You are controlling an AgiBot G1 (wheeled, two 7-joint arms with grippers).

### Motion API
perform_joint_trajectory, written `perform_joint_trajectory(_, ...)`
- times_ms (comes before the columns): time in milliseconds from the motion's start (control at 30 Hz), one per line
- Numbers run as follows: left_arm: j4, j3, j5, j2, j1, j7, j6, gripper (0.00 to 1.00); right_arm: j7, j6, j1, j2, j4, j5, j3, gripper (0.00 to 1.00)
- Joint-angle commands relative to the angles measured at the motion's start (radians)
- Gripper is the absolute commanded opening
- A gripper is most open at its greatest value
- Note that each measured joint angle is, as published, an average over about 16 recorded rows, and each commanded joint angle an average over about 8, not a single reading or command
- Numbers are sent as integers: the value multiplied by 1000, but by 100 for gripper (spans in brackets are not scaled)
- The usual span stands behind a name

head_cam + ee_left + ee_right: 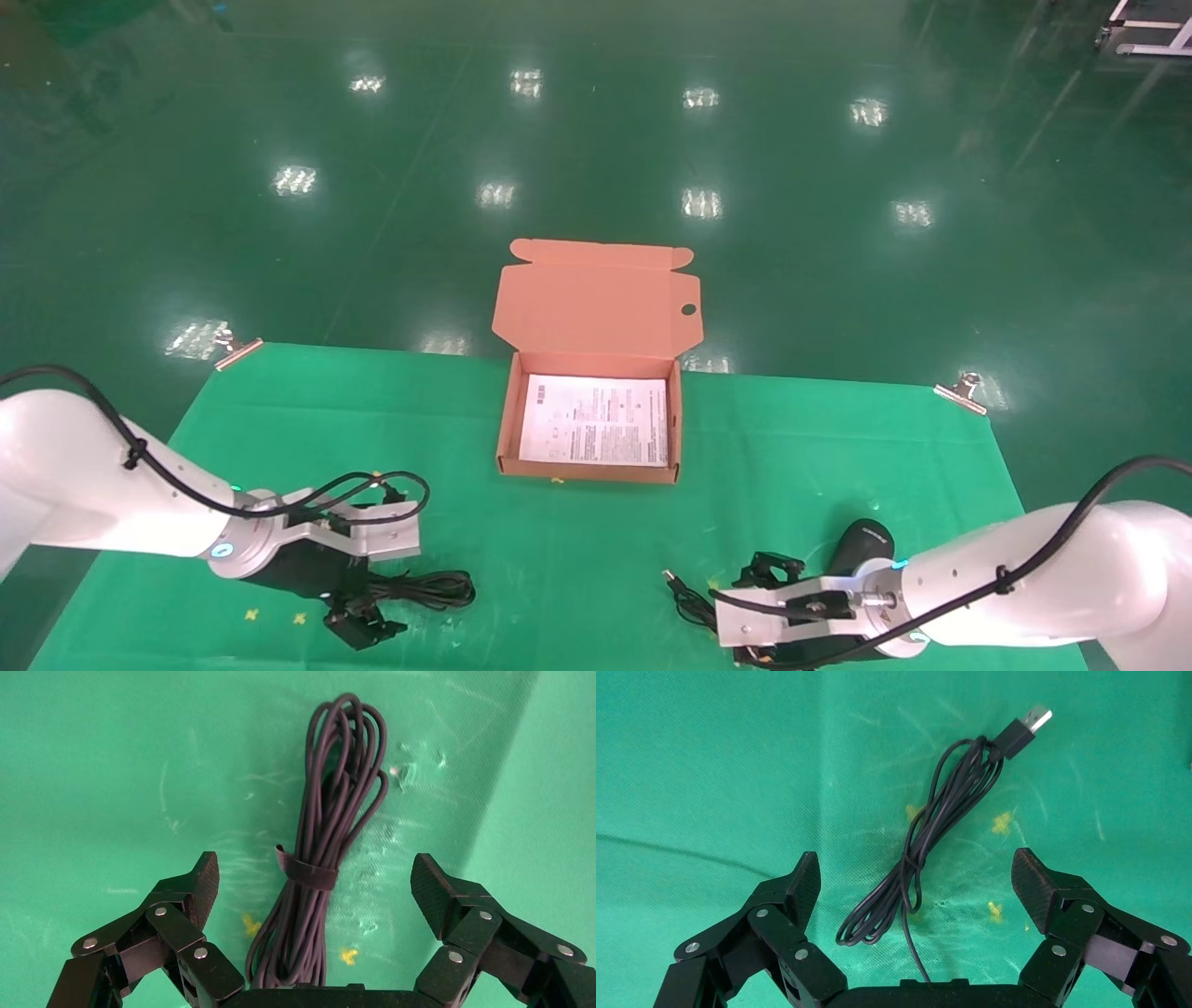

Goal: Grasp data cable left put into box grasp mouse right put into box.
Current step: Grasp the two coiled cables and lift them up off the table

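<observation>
The data cable (430,589), a black bundle held by a strap, lies on the green cloth at the front left. My left gripper (372,587) is open, with the bundle (323,846) lying between its fingers (200,881), untouched. The mouse (863,543) lies at the front right, partly behind my right wrist. Its coiled cord (691,608) and USB plug (1026,731) lie to the left of it. My right gripper (745,610) is open over the cord (926,853); the mouse is out of the right wrist view. The salmon-orange box (507,419) stands open mid-table, with its lid up.
A printed white sheet (596,421) lies flat inside the box. Metal clips (237,350) (959,391) hold the cloth's far corners. Small yellow marks (348,954) dot the cloth near both grippers. Beyond the table's far edge is glossy green floor.
</observation>
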Motion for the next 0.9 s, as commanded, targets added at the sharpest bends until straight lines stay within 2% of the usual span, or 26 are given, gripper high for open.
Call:
perform_joint_trajectory(33,29,-6,-12,6,-2,17,-1,55,-9,14,-3,-4,-15,-3,0,74)
perform_joint_trajectory(167,67,-13,-21,13,-7,36,-7,6,-17,34,-11,-10,-36,-12,-3,24)
perform_joint_trajectory(200,71,-13,-22,14,-8,38,-8,0,-17,36,-12,-11,-38,-13,-3,12)
perform_joint_trajectory(233,75,-14,-23,14,-8,39,-9,0,-18,38,-13,-12,-41,-14,-3,2)
perform_joint_trajectory(267,80,-15,-24,15,-9,41,-10,0,-19,40,-14,-13,-43,-15,-3,0)
perform_joint_trajectory(900,53,-11,-19,10,-6,32,-3,0,-16,27,-10,-7,-27,-8,-2,0)
